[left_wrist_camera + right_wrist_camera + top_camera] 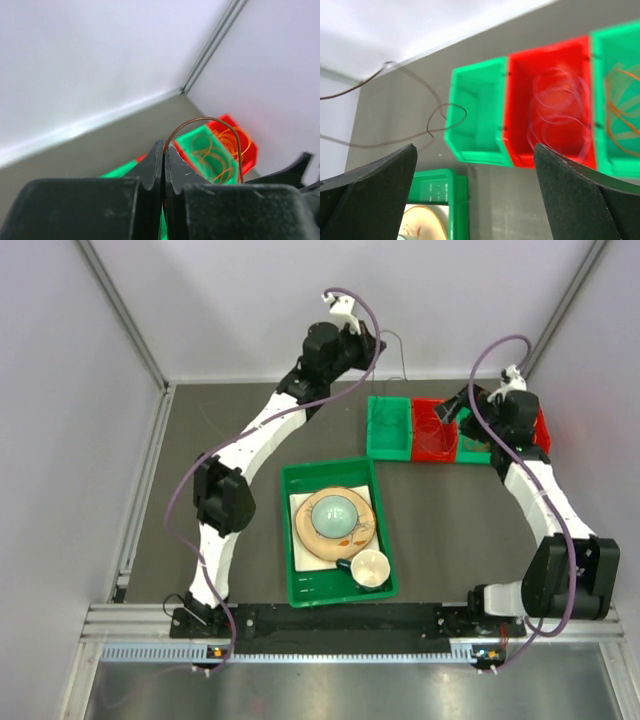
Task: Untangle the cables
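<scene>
1. The dark table (460,530) carries everything.
2. A green tray (293,550) near the arm bases holds a pale blue bowl (335,515) and a cup (368,567).
3. A row of green and red bins (388,445) sits at the far right. The red bin (520,65) contains clear loops (560,110).
4. The right gripper (448,412) hovers over the bins, fingers spread wide, grasping nothing.
5. The left gripper (164,150), raised near the back wall, is clenched on the thin brown cable (202,118), which arcs from the pinch towards the bins.
</scene>
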